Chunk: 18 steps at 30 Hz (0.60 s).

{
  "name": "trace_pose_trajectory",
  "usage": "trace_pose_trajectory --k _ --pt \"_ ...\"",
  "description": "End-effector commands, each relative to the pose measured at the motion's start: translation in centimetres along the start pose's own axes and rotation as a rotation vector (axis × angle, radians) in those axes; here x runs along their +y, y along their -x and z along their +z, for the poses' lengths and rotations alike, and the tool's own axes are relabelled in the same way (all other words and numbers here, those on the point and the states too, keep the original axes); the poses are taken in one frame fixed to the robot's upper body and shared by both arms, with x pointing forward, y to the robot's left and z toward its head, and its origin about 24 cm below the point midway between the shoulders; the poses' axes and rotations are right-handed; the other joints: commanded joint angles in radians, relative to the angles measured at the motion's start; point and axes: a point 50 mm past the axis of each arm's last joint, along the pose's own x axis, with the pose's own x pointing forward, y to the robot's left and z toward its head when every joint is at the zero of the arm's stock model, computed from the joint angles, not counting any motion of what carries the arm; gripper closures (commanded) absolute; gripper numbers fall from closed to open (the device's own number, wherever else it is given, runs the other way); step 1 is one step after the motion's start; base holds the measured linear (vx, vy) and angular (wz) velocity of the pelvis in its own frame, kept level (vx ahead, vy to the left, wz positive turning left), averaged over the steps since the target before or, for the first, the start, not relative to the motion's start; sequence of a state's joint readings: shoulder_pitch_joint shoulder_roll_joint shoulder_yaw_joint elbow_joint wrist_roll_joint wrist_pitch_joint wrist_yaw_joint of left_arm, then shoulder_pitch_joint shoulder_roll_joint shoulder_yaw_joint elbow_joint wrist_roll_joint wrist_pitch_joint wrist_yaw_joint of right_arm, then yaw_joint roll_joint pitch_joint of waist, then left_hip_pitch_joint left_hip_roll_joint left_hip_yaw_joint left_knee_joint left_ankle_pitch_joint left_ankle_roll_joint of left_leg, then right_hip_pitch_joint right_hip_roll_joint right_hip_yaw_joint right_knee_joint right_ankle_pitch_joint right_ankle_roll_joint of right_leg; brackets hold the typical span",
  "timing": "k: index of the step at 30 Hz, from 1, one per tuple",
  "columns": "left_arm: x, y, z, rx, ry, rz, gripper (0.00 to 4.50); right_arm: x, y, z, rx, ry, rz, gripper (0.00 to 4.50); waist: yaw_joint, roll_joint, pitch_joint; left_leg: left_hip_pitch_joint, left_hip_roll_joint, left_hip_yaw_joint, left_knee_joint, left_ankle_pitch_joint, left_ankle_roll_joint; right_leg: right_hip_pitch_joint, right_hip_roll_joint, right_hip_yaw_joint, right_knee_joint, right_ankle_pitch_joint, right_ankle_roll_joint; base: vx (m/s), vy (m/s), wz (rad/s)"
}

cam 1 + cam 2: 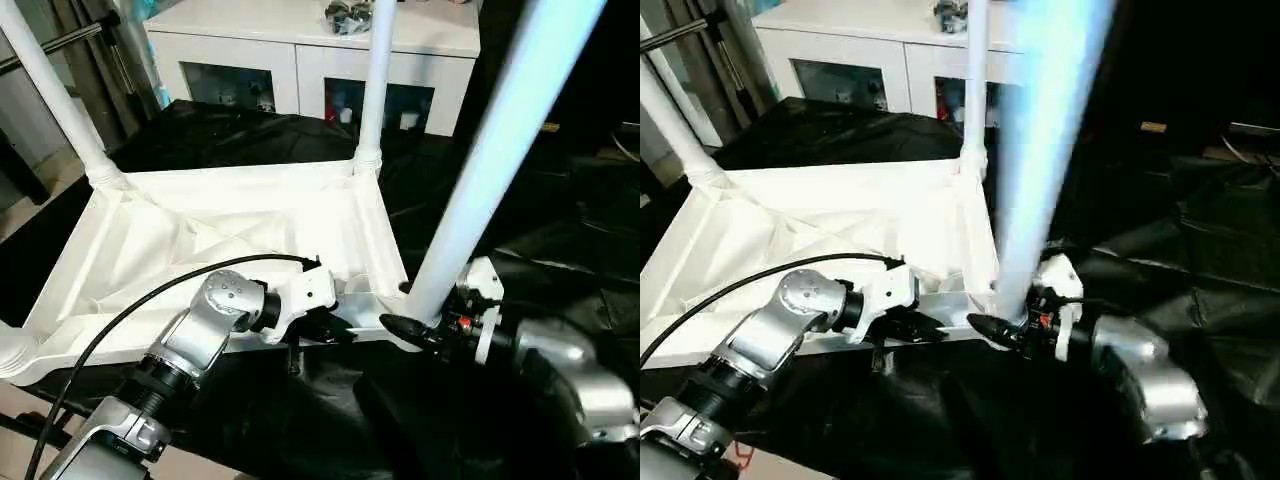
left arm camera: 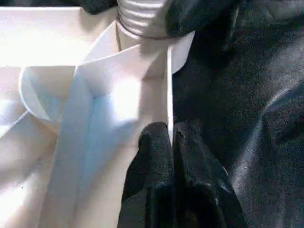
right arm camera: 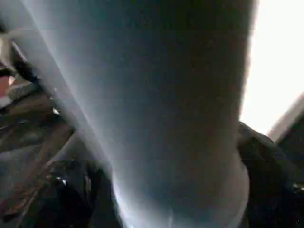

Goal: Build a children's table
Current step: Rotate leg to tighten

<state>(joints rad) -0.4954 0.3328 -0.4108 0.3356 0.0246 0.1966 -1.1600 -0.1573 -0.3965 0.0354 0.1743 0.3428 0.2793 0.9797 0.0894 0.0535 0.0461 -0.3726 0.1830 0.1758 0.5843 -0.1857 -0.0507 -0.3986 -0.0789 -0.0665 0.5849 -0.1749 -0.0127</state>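
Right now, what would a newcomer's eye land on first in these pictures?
The long white tubular leg rising steeply at the tabletop's near right corner, with the right gripper around its base. Next, the white ribbed plastic tabletop lying upside down on black sheeting, two more legs standing in its far corners. The left gripper is shut on the tabletop's near rim.

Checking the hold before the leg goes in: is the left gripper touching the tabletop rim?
Touching. The left wrist view shows the left gripper shut on the tabletop rim.
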Motion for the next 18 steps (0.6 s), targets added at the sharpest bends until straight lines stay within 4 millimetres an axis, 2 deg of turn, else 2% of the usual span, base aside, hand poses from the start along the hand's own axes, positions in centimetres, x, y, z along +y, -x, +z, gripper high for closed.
trace_pose_trajectory --k 1,3,10,14,18 --pt "-0.14 0.12 0.02 -0.003 -0.013 -0.004 4.5 -0.11 0.01 -1.36 0.022 -0.05 -0.032 0.69 -0.004 -0.005 -0.064 0.01 0.046 -0.014 -0.065 -0.183 0.061 0.052 -0.065 0.04 -0.061 -0.17 -0.226 0.0 0.0 0.0" --pt "-0.18 0.22 -0.12 -0.001 -0.011 -0.006 4.5 -0.41 -0.1 -1.69 0.011 -0.071 -0.059 0.69 -0.005 0.0 -0.063 0.01 0.045 -0.014 -0.065 -0.197 0.056 0.052 -0.067 0.04 -0.062 -0.191 -0.221 0.0 0.0 0.0" --pt "-0.18 0.41 -0.31 0.007 -0.013 -0.015 4.5 -0.75 -0.43 -2.12 0.029 -0.069 -0.057 0.69 -0.009 0.001 -0.064 0.009 0.043 -0.014 -0.064 -0.201 0.054 0.053 -0.065 0.039 -0.063 -0.215 -0.213 0.0 0.0 0.0" --pt "-0.07 0.52 -0.29 0.011 -0.017 -0.014 4.5 -0.96 -0.48 -1.99 0.044 -0.051 -0.04 1.02 -0.009 -0.002 -0.064 0.01 0.043 -0.014 -0.064 -0.21 0.052 0.052 -0.066 0.04 -0.065 -0.249 -0.204 0.0 0.0 0.0" --pt "-0.06 0.53 -0.33 0.014 -0.017 -0.017 4.5 -1.08 -0.53 -1.96 0.057 -0.037 -0.027 1.43 -0.012 -0.001 -0.065 0.01 0.043 -0.014 -0.064 -0.206 0.052 0.051 -0.064 0.04 -0.064 -0.235 -0.209 0.0 0.0 0.0"
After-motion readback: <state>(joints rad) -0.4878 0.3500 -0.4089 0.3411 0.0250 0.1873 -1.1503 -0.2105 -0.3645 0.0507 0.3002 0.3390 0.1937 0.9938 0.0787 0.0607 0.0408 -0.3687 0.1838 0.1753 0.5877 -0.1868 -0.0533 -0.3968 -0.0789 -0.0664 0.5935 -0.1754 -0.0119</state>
